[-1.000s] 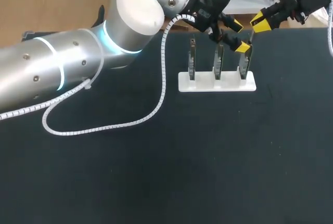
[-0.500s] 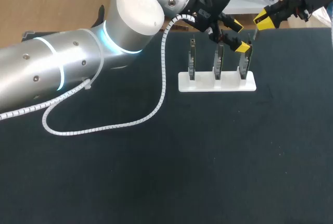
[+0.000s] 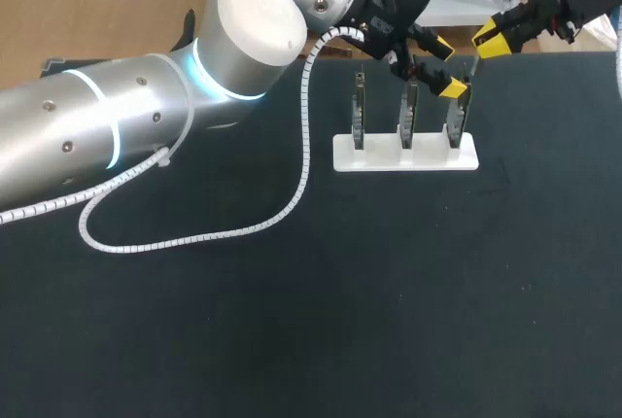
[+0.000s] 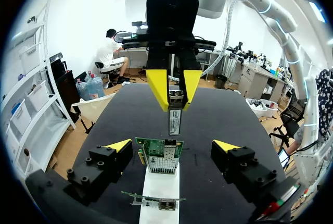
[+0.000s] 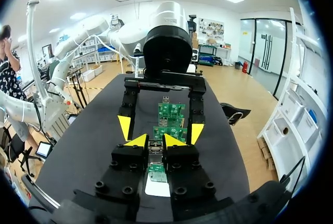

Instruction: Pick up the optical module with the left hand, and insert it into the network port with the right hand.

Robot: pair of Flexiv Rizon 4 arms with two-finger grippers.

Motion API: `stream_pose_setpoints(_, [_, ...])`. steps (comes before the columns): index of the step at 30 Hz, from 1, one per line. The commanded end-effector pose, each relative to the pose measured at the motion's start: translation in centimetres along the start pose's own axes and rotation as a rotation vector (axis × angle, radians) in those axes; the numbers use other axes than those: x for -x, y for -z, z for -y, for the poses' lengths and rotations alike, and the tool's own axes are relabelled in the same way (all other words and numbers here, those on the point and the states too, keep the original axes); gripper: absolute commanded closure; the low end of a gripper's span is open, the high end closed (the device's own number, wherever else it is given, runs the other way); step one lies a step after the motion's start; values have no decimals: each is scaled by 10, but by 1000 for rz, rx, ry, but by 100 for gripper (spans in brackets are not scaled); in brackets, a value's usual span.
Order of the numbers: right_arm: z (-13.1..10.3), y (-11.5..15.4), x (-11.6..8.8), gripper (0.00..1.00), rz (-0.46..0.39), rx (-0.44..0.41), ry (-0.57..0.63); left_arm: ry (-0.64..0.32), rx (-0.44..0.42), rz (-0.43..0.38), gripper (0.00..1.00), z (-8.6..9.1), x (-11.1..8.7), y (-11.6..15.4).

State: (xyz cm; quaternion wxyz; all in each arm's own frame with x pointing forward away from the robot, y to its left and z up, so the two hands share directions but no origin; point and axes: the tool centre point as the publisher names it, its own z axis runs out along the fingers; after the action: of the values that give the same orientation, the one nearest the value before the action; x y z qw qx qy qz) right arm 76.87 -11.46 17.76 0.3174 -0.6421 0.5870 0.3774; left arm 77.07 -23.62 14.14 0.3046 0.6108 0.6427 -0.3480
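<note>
A white stand (image 3: 405,156) holds three upright green network cards (image 3: 408,112) at the back of the black table. My right gripper (image 3: 490,41) hangs above the rightmost card, shut on a slim optical module (image 4: 174,116) that points down at that card's port (image 4: 159,156). In the right wrist view the module (image 5: 155,149) sits between the yellow tips of the right gripper (image 5: 155,140). My left gripper (image 3: 447,67) stands wide open around the same card, its fingers (image 4: 117,148) on either side, holding nothing.
A white spiral cable (image 3: 194,235) from my left arm (image 3: 117,136) lies looped on the table left of the stand. The black tabletop (image 3: 389,301) stretches toward the front.
My right gripper with the module has shifted slightly back and to the right. The left arm has kept still.
</note>
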Motion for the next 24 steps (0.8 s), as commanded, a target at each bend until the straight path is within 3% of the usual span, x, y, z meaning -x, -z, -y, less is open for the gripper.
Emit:
stream_pose_setpoints(1, [-4, -2, 0, 100, 0, 0, 2, 2, 6, -1, 0, 2, 0, 1])
stream_pose_setpoints(24, [-7, 0, 7, 100, 0, 16, 28, 2, 6, -1, 0, 2, 0, 1])
